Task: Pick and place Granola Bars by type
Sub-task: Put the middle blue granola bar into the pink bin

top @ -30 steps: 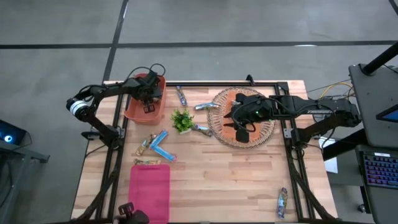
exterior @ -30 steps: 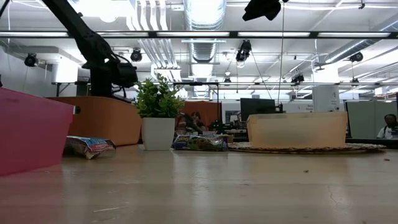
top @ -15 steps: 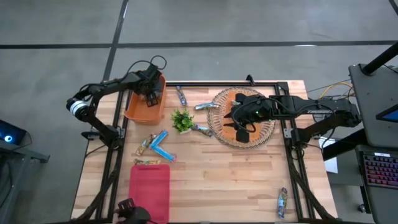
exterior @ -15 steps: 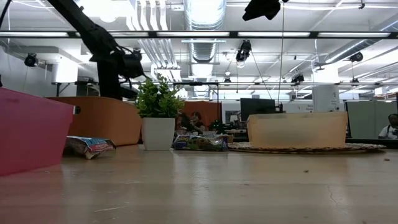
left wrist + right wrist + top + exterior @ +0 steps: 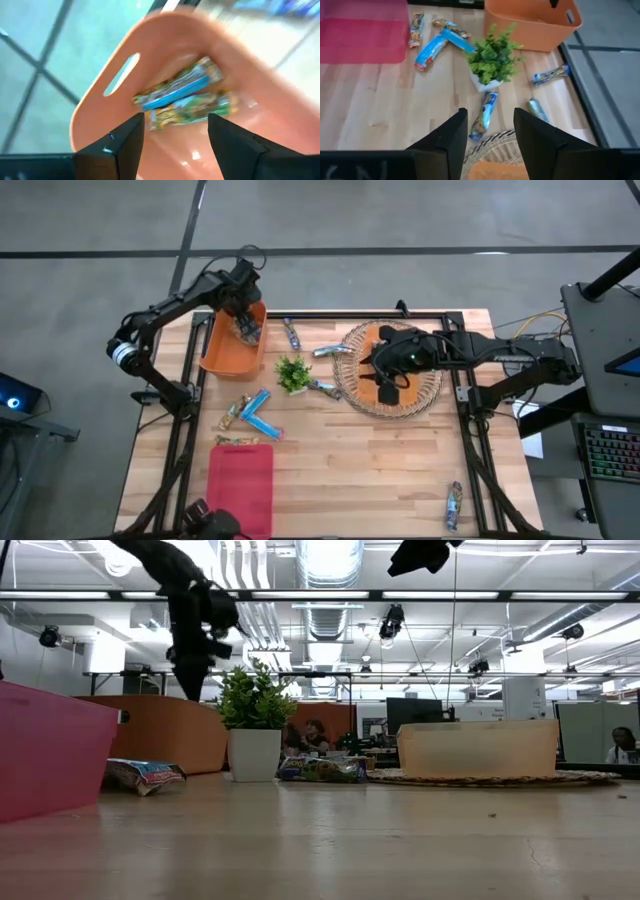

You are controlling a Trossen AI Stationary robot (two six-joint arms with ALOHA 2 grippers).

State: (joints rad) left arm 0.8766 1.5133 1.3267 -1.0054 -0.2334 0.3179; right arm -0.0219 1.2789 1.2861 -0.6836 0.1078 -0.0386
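Holding two granola bars (image 5: 182,97), orange bin (image 5: 222,352) sits under spread, empty left tool (image 5: 175,137)

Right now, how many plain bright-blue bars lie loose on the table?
2. First blue bar lies between pink bin and plant; second blue bar meets its end, nearer the bin. More may hide inside bins.

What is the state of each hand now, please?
Left hand: open, holding nothing, above the orange bin where granola bars lie.
Right hand: open, holding nothing, over the wicker tray.
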